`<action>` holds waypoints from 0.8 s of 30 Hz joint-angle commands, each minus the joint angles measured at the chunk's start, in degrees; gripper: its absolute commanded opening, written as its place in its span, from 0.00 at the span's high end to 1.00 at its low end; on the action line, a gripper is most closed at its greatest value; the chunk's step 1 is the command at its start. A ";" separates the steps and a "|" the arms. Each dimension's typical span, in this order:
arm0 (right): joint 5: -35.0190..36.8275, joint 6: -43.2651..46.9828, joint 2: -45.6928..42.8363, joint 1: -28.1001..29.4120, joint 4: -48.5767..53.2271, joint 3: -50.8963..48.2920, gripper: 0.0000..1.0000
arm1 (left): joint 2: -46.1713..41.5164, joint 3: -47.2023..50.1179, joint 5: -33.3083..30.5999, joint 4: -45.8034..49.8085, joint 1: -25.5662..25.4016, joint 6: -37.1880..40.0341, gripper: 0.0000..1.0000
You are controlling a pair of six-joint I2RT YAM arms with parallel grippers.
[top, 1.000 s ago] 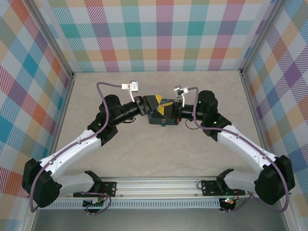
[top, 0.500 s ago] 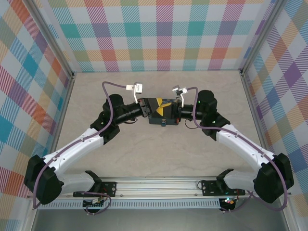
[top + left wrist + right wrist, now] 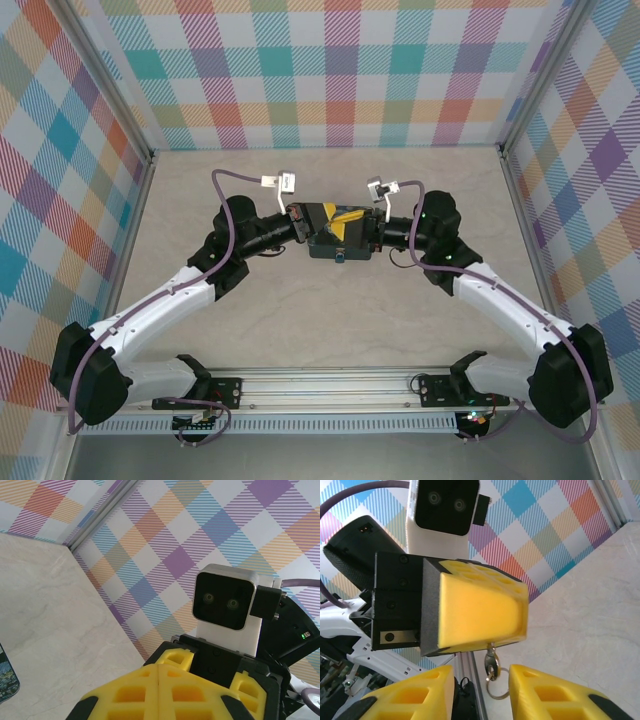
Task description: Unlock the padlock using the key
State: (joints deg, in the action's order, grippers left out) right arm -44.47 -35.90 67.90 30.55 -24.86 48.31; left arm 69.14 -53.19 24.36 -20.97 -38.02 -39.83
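- Left gripper (image 3: 159, 672): yellow fingers pressed flat together, no gap.
- In the right wrist view the key (image 3: 491, 661) sticks out from the underside of those shut fingers and hangs down. So the left gripper has the key pinched.
- Right gripper (image 3: 480, 696): fingers partway apart. The key dangles in the gap between them, and I can't see either finger touching it. Reads as holding nothing.
- From above, both grippers meet nose to nose mid-worktop (image 3: 330, 320), right over the dark blue tin (image 3: 340, 250).
- The tin lies flat on the worktop. One corner of it shows at the left edge of the left wrist view.
- Padlock: can't pick it out for sure. There's a small nub at the tin's near edge in the overhead view, but it's too tiny to call.
- Progress, my read: the key is picked up and off the worktop, gripped by the left side. That part looks done.
- Which end of the key points out of the grip: too small to tell.
- Still left: find or steady the padlock, line the key up with the keyhole, push it in, turn it, pop the shackle.
- No sign the key is in any lock yet. It hangs in free air between the two grippers.
- Call it early to middle. The unlocking itself hasn't started.
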 commanded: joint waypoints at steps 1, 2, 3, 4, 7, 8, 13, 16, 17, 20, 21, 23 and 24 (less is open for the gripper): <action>-2.45 -2.36 1.27 -0.07 -5.50 -0.28 0.63 | -1.48 -0.41 -0.80 -1.70 -0.12 -0.72 1.00; -2.78 -2.86 1.70 -0.13 -6.24 -0.10 0.63 | -1.52 -0.38 -0.80 -1.70 -0.12 -0.69 1.00; -3.06 -3.12 2.03 -0.13 -6.56 0.06 0.63 | -1.49 -0.33 -0.78 -1.65 -0.12 -0.69 1.00; -3.32 -3.43 2.38 -0.13 -6.73 0.28 0.63 | -1.47 -0.35 -0.89 -1.70 -0.12 -0.69 1.00; -3.42 -3.54 3.09 -0.11 -6.78 0.74 0.64 | -1.40 -0.39 -1.06 -1.64 -0.12 -0.82 1.00; -3.48 -3.56 3.29 -0.11 -6.77 0.80 0.65 | -1.38 -0.40 -1.02 -1.70 -0.12 -0.86 1.00; -3.64 -3.74 3.47 -0.11 -6.87 0.73 0.73 | -1.22 -0.45 -1.38 -1.62 -0.12 -0.90 1.00; -3.64 -3.79 3.51 -0.16 -6.78 0.73 0.77 | -1.12 -0.49 -1.42 -1.57 -0.12 -1.03 1.00; -3.63 -3.74 3.61 -0.11 -6.59 0.73 0.78 | -1.13 -0.57 -1.42 -1.62 -0.13 -0.95 1.00; -3.47 -3.83 3.70 -0.13 -6.53 0.82 0.80 | -1.01 -0.65 -1.26 -1.55 -0.12 -1.03 1.00; -3.44 -3.89 3.65 -0.13 -6.59 0.90 0.80 | -1.02 -0.63 -1.31 -1.53 -0.12 -1.03 1.00; -3.46 -4.10 3.82 -0.11 -6.52 1.21 0.80 | -0.93 -0.68 -1.33 -1.61 -0.13 -0.98 1.00; -3.43 -4.16 4.00 -0.12 -6.60 1.34 0.81 | -0.86 -0.69 -1.33 -1.69 -0.12 -0.96 1.00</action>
State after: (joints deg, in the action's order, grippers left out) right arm -46.63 -39.88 71.40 30.55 -29.45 48.31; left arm 69.14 -53.19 23.29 -21.02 -38.02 -40.88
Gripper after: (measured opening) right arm 0.197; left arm 0.052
